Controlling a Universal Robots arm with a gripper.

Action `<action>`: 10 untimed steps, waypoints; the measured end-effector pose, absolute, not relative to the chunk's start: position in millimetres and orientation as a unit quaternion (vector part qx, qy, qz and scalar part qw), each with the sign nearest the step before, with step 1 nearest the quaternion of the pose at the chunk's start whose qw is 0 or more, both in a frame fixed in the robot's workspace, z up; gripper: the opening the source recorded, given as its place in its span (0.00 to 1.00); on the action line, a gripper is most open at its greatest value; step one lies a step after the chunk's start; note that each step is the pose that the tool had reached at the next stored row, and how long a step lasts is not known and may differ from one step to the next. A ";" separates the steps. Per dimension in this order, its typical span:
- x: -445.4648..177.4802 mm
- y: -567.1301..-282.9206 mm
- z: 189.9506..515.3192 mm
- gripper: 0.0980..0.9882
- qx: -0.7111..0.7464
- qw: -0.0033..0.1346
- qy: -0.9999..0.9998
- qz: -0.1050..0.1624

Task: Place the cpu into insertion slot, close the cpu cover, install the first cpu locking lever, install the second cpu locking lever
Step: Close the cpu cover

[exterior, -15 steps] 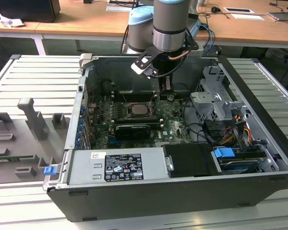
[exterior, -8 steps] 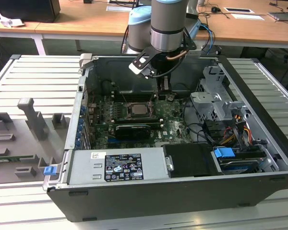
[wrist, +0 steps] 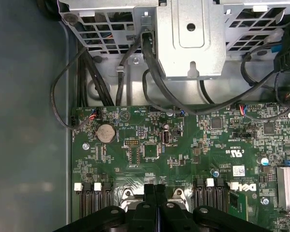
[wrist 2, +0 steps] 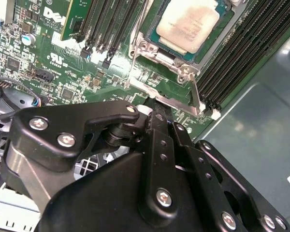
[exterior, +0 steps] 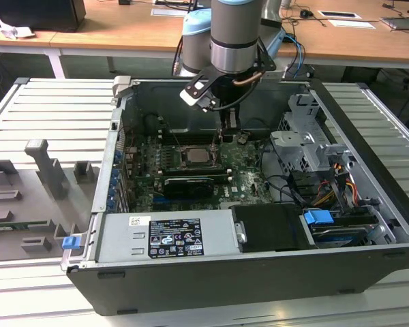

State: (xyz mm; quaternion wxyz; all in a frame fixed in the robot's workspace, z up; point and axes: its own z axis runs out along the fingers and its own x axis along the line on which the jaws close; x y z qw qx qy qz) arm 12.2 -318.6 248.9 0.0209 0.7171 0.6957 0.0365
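While pincer (wrist 2: 157, 115) is pressed together, clamping nothing visible, tip sits at lever (wrist 2: 145, 89) just beside slot (wrist 2: 144, 47). Chip (wrist 2: 188, 23) seated inside slot. Judgement: push lever steadily, no sideways slip, keep clear of memory banks (wrist 2: 241, 53).

Print located, not transcribed. Exterior view: a black label (exterior: 174, 238) with small white print and symbols, and a white barcode sticker (exterior: 139, 221) beside it, both on the grey power supply housing (exterior: 123, 248). Second wrist view: a white silkscreen logo (wrist 2: 57, 17) and certification mark (wrist 2: 67, 48) on the green motherboard (wrist 2: 111, 82). First wrist view: a small white sticker (wrist: 239, 170) on the same board.
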 end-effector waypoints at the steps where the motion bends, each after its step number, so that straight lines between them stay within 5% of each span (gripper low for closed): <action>1: 11.5 -318.6 248.9 0.01 0.717 0.021 0.696 0.037; 10: 3.5 -318.6 248.9 0.01 0.717 0.021 0.696 0.037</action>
